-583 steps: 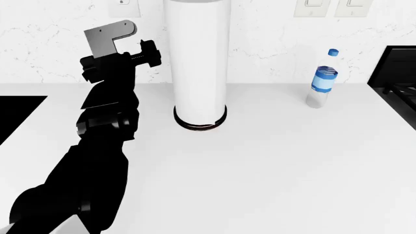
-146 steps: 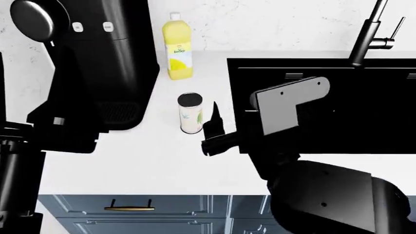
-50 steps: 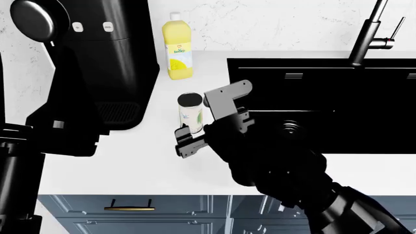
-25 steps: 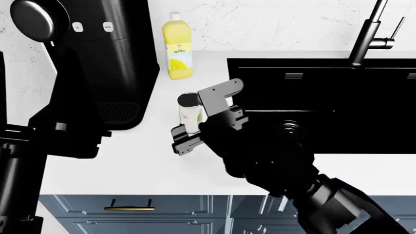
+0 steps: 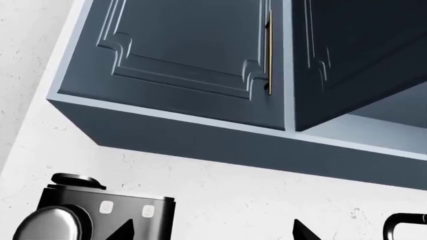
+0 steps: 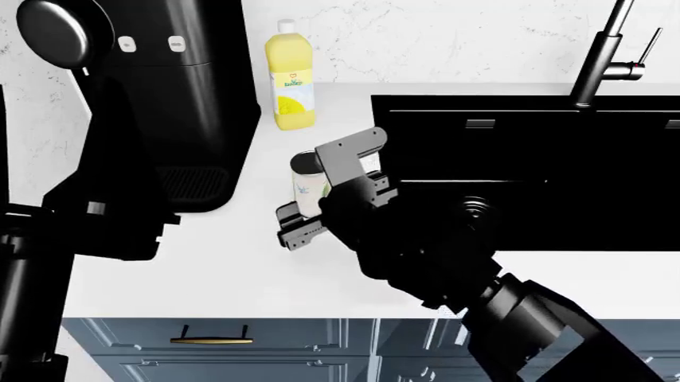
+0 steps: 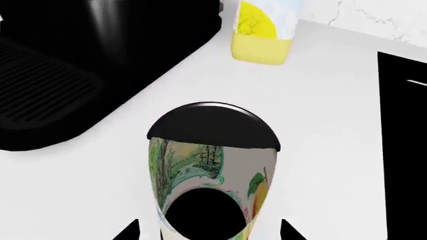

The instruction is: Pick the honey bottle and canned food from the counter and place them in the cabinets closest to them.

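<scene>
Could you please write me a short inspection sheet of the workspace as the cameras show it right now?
Surface: white counter beside a black sink basin.
Job's things: cylindrical food can with a dark lid and a green pictorial label, upright on the counter. Honey bottle: nothing seen.
Clutter: tall opaque yellow bottle with a white cap by the wall; black coffee machine.
Grippers: right gripper open, its fingertips on either side of the can's base, no contact visible; left gripper raised, open, holding nothing.
Cables: nothing seen.
Surroundings: dark metal tap, white marbled wall, blue wall cabinet with a brass handle, blue drawers under the counter.
</scene>
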You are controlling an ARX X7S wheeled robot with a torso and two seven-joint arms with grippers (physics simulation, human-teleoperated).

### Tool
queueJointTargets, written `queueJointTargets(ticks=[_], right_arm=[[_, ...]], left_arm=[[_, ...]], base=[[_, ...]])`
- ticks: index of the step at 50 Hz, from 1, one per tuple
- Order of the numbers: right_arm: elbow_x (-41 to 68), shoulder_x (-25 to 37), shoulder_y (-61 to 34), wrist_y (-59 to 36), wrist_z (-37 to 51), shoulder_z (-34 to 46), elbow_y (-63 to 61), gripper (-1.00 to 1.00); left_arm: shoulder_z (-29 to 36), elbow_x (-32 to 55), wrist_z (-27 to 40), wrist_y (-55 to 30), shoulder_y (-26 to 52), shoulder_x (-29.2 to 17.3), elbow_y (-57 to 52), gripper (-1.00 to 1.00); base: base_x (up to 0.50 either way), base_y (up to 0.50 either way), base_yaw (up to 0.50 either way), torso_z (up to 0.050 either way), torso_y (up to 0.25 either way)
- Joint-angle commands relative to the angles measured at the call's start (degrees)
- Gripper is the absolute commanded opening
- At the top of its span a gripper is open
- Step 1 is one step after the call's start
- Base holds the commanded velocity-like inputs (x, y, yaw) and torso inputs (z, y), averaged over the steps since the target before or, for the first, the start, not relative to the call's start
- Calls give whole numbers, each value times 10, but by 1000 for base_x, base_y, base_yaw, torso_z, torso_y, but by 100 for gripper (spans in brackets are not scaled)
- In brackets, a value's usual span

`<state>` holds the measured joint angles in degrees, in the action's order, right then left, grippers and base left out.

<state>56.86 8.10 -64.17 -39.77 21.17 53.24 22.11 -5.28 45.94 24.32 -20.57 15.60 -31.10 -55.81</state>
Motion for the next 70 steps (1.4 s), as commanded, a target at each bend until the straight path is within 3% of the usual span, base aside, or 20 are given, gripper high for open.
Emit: queueJointTargets(ticks=[1,25,26,48,70], right_arm=[[-10,-19,-9,10,-18,10,42,100],[-19,-49,-23,38,-56,21,121,100],[-19,-48,-23,39,-53,21,120,-100],[-2,-26,-18,32,-22,16,71,-100],[90,88,1,-5,115,-66,-199,-100]], left_arm=[[2,1,2,5,-1,-4,1,100],[7,4,8,12,-2,-13,-2,100],[8,4,9,12,-2,-13,-2,100],[10,5,12,22,-5,-19,0,100],[11,10,19,28,-4,-27,2,100]], base=[[0,0,0,0,0],[0,0,0,0,0],[0,0,0,0,0],[0,0,0,0,0],[0,0,0,0,0]])
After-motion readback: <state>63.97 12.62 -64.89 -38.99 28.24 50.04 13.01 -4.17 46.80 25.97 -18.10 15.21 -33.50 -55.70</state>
